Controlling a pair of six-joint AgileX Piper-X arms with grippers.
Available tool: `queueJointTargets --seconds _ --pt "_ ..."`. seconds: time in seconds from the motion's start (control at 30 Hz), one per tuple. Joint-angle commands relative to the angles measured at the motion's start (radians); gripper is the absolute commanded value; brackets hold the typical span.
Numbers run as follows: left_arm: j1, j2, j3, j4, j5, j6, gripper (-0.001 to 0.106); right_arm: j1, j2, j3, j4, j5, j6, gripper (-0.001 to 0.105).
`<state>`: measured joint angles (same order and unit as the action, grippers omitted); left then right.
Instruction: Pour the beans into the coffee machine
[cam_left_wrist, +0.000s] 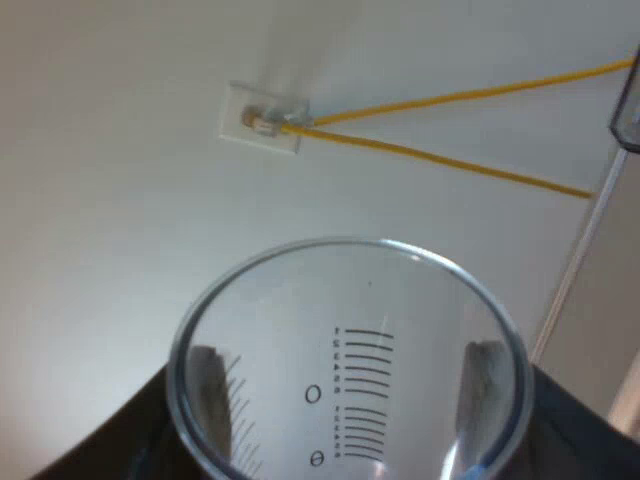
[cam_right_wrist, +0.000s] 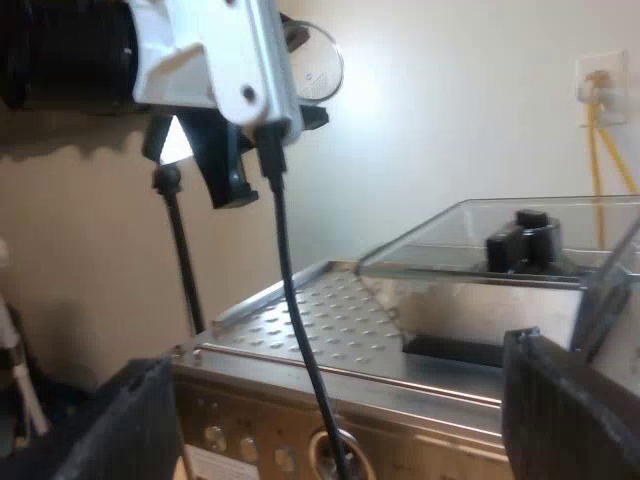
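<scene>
My left end effector grips the measuring glass, facing a wall socket.

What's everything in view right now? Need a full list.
glass: 1, clear with black marks, held in the left gripper, no beans visible in it
machine: 1, silver with a dimpled top, just ahead of the right gripper
hopper: 1, clear, on the machine's top, black part inside
socket: 1, white, on the wall
cables: 2, yellow, running from the socket
left gripper: 1, black fingers, shut on the glass
right gripper: 1, black fingers, open, at the machine's front
</scene>
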<state>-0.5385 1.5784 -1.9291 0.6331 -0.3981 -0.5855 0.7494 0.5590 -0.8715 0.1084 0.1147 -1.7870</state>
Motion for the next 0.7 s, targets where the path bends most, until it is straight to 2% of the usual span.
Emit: queueJointTargets --seconds 0.03,0.17,0.2,0.27,0.37,0.47,0.7 --pt "-0.002 -0.038 -0.008 0.066 -0.016 -0.115 0.039 0.001 -0.006 -0.01 -0.007 -0.045 -0.004 0.069" --pt "-0.002 -0.091 -0.008 0.171 -0.016 -0.285 0.039 0.001 -0.006 -0.01 0.014 -0.076 -0.004 0.069" --pt "-0.002 -0.096 -0.008 0.18 -0.016 -0.304 0.039 0.001 -0.006 -0.01 0.025 -0.075 -0.004 0.069" --pt "0.001 -0.13 -0.008 0.242 -0.017 -0.436 0.039 0.001 -0.006 -0.01 0.076 -0.087 -0.004 0.069" --pt "0.007 -0.17 -0.004 0.315 -0.021 -0.55 0.039 0.001 -0.006 -0.01 0.138 -0.144 -0.004 0.069" --pt "0.007 -0.204 0.013 0.373 -0.034 -0.605 0.039 0.001 -0.006 -0.01 0.177 -0.185 -0.004 0.069" --pt "0.007 -0.299 0.111 0.447 -0.037 -0.65 0.039 0.001 -0.006 -0.01 0.227 -0.219 -0.004 0.069"
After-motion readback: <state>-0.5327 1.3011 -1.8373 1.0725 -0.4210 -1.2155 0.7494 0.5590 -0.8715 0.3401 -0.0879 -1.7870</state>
